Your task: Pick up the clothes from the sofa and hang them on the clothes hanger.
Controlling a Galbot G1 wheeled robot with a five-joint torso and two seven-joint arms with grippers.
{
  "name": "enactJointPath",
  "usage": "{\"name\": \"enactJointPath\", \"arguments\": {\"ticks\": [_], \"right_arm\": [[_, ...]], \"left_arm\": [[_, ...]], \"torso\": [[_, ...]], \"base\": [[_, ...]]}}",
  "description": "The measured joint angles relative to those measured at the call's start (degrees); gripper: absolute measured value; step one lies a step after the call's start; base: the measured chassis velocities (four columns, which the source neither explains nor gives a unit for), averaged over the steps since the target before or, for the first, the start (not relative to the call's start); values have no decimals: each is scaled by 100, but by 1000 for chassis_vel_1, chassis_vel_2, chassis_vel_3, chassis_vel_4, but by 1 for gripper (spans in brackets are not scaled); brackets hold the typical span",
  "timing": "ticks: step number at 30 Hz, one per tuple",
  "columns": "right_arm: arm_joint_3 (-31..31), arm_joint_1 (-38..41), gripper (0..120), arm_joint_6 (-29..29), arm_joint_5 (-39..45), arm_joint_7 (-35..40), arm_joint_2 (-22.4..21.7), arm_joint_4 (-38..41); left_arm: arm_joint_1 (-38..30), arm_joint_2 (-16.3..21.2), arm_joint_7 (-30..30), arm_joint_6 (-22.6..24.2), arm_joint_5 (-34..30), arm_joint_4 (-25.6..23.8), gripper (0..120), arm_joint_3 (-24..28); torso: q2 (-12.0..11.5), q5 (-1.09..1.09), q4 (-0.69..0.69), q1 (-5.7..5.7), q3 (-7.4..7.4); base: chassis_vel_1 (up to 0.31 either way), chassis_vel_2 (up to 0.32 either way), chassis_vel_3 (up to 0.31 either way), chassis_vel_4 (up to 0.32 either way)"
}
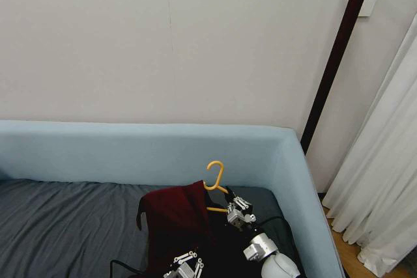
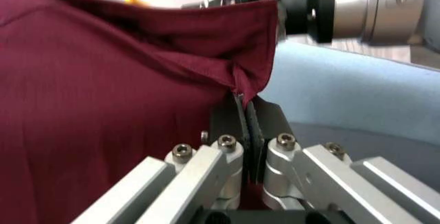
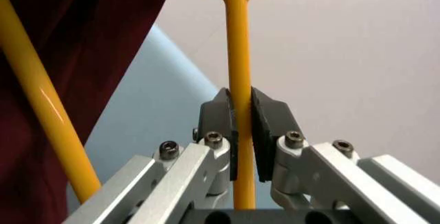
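A dark red garment (image 1: 174,222) hangs on a yellow hanger (image 1: 215,180) held up over the sofa's right end. My right gripper (image 1: 238,211) is shut on the hanger's right shoulder, just beside the hook. My left gripper (image 1: 186,264) sits lower, at the frame's bottom edge, shut on the garment's edge (image 2: 240,87), with red cloth pinched between its pads (image 2: 238,126). The left wrist view shows the right arm's wrist (image 2: 343,7) close behind the cloth.
The light blue sofa (image 1: 195,151) has a dark grey seat (image 1: 65,226) and a raised right armrest (image 1: 306,206). A dark wooden rack post (image 1: 335,56) rises at the right, by white curtains (image 1: 384,187). A plain wall stands behind.
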Motion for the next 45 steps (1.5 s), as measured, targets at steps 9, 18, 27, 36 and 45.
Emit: {"name": "enactJointPath", "arguments": {"ticks": [9,18,27,36,45], "right_arm": [[268,40,5,2,93,-63,-97,64],[594,130,5,33,323,-195,-172,199],[631,110,5,279,295,-223,-168,173],[609,80,5,744,273,-511,-89,-18],[455,-12,5,1099,-155,-664,19,-204]], "left_arm": [[65,6,-100,-129,-18,84,0,-113],[49,-160,-221,-360,-77,186,10,-191],[287,-2,-129,-839,-198,-111,41,-504],[1392,847,83,-1085,-764,-1028,73,-1691],[1474,2347,114,-461,-2046,-1948,104,-2656]], "torso": [[0,0,0,0,0],[0,0,0,0,0],[0,0,-1,0,0],[0,0,1,0,0],[0,1,-1,0,0]], "base": [[0,0,0,0],[0,0,0,0],[0,0,0,0],[0,0,0,0],[0,0,0,0]]}}
